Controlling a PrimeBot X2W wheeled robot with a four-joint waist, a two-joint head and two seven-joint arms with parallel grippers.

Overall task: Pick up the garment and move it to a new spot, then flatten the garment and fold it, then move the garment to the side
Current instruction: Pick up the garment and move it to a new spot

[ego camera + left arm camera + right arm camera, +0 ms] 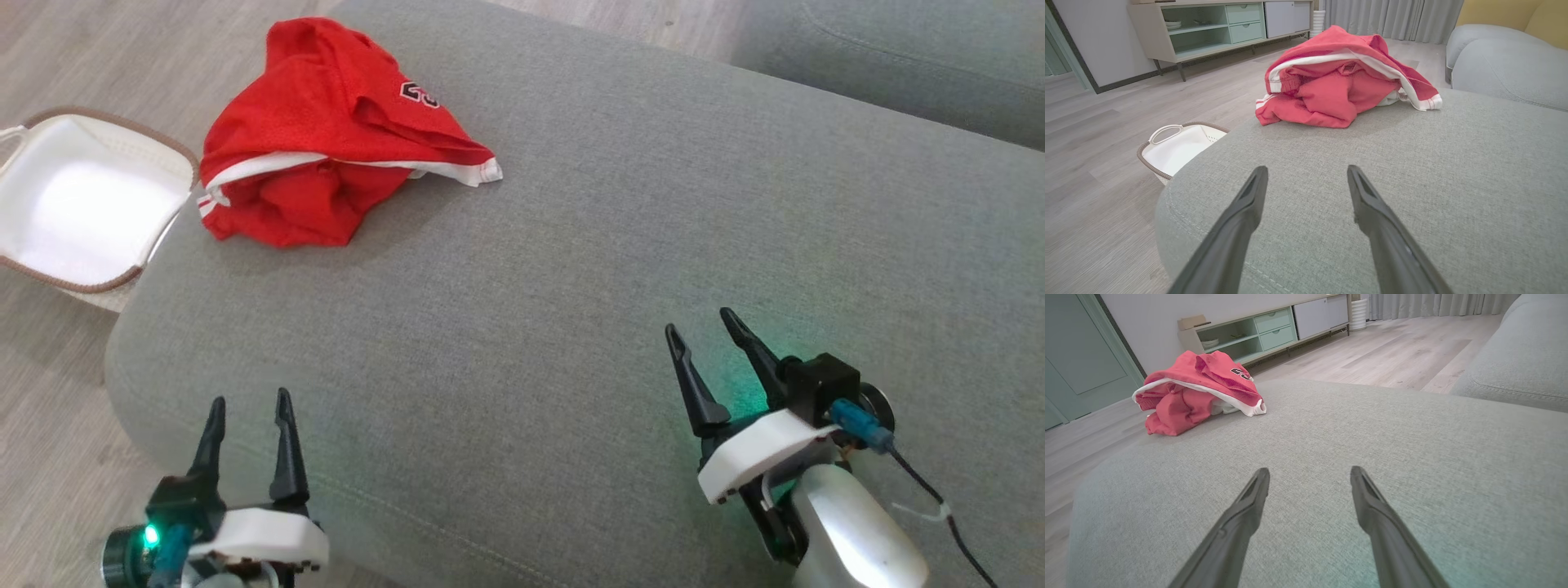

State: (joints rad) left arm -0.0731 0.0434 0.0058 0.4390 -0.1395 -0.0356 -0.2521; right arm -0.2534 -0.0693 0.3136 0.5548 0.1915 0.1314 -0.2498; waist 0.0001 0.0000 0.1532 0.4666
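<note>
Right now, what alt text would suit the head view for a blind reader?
A crumpled red garment with white trim lies far left on a grey cushion, near a white basket on the floor. The left end effector and right end effector are open and empty nearer the camera.

— How is the light?
— Soft and even, like daylight. The garment (326, 139) throws only a faint shadow on the grey cushion (571, 286).
— Any glare?
— The white basket (82, 196) is blown out inside, and a green glow spills on the cushion beside the right gripper (698, 320).
— And the wrist views?
— Lines bend toward the edges, the near fingers (1237, 228) look soft, and the red washes to pink.
</note>
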